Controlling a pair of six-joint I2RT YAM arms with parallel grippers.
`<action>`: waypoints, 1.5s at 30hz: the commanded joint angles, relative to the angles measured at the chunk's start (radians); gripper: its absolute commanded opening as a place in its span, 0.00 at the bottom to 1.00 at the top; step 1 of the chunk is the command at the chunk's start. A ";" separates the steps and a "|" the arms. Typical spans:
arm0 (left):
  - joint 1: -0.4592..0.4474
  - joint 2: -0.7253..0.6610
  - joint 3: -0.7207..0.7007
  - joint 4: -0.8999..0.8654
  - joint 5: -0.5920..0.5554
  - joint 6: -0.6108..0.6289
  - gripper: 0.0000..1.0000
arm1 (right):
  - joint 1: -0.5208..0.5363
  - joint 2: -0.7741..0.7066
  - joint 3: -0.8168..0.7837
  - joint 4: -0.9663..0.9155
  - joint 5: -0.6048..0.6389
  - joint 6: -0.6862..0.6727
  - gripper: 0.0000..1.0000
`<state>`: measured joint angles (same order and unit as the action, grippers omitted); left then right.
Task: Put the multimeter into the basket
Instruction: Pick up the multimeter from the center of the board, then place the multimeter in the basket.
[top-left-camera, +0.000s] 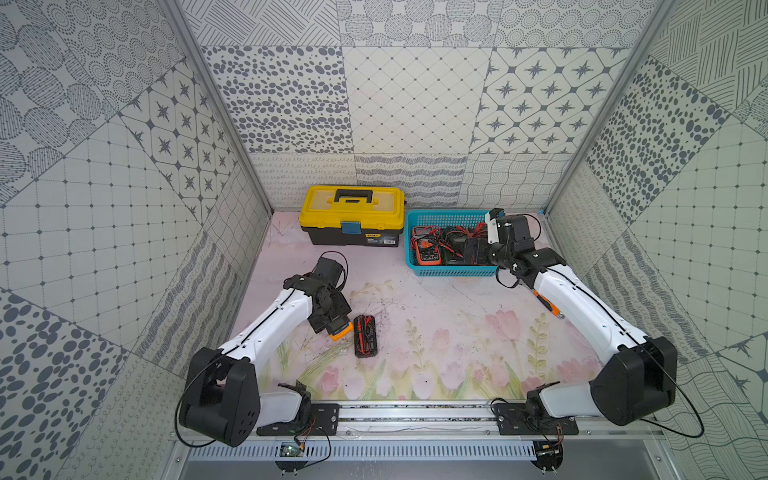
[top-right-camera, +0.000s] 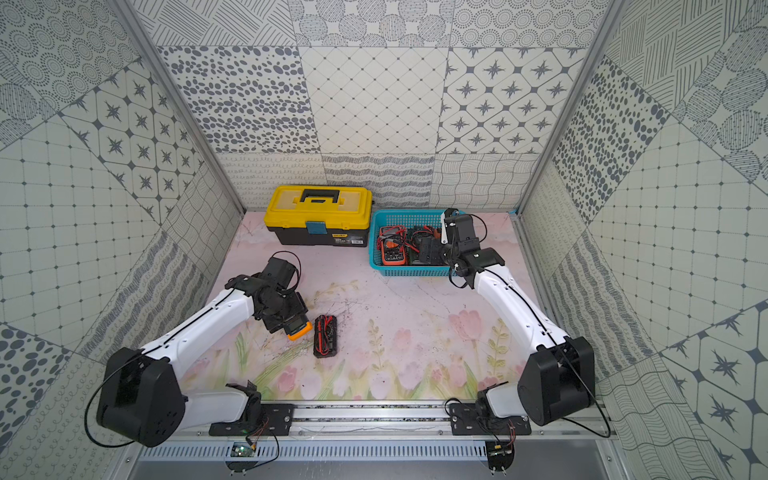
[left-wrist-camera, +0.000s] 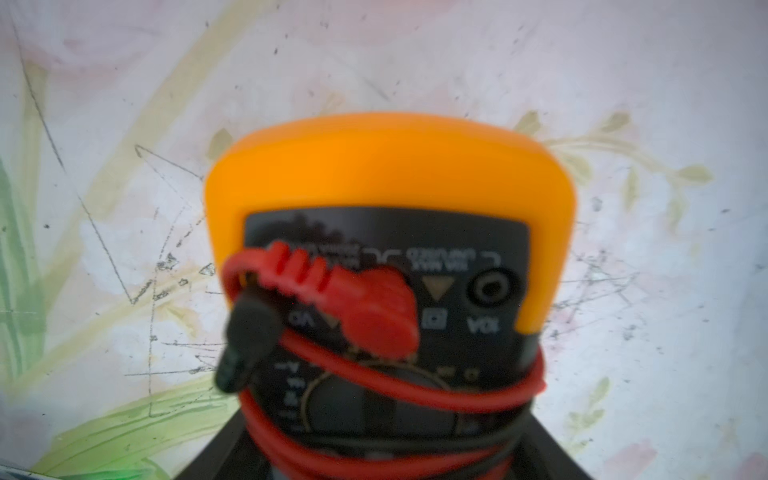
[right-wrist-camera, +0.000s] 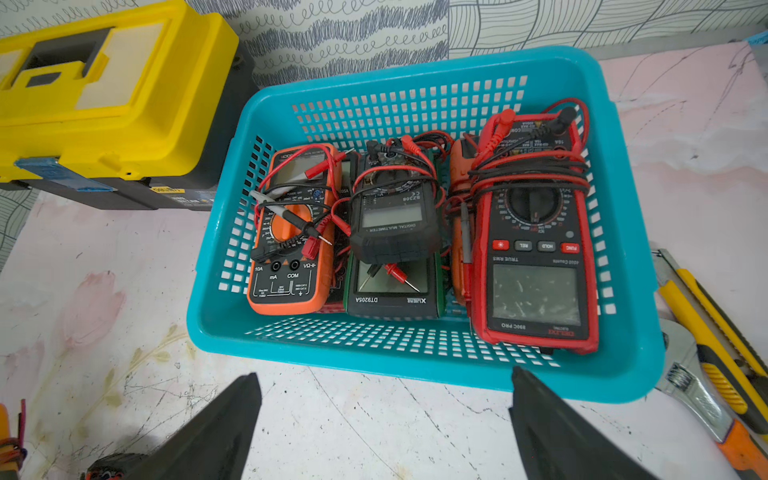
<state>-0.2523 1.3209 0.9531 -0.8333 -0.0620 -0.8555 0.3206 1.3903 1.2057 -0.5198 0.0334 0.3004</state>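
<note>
While the right claw (right-wrist-camera: 384, 372) is held spread wide and empty by the basket (top-left-camera: 453, 272), in which several meters (right-wrist-camera: 395, 232) are piled, the orange multimeter (top-left-camera: 343, 331) is seen clamped in the left claw (top-left-camera: 330, 323) over the table (top-left-camera: 436, 353), well apart from the basket, just beside a black multimeter (top-left-camera: 365, 336).

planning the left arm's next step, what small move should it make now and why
Probably lift the left gripper straight up: it seems closed on the yellow meter, which is close beside a black meter, far from the basket.
</note>
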 joint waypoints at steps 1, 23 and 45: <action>-0.020 -0.006 0.130 -0.037 -0.023 0.040 0.04 | 0.006 -0.037 -0.028 0.048 0.028 0.014 0.98; -0.332 0.659 0.969 0.204 0.080 0.076 0.00 | 0.006 -0.108 -0.168 0.140 0.127 0.076 0.98; -0.367 1.098 1.500 -0.056 -0.060 0.189 0.00 | 0.017 -0.128 -0.211 0.191 0.057 0.103 0.98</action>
<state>-0.6094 2.3737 2.3836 -0.7975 -0.0528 -0.7231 0.3313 1.2987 1.0019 -0.3695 0.0956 0.3931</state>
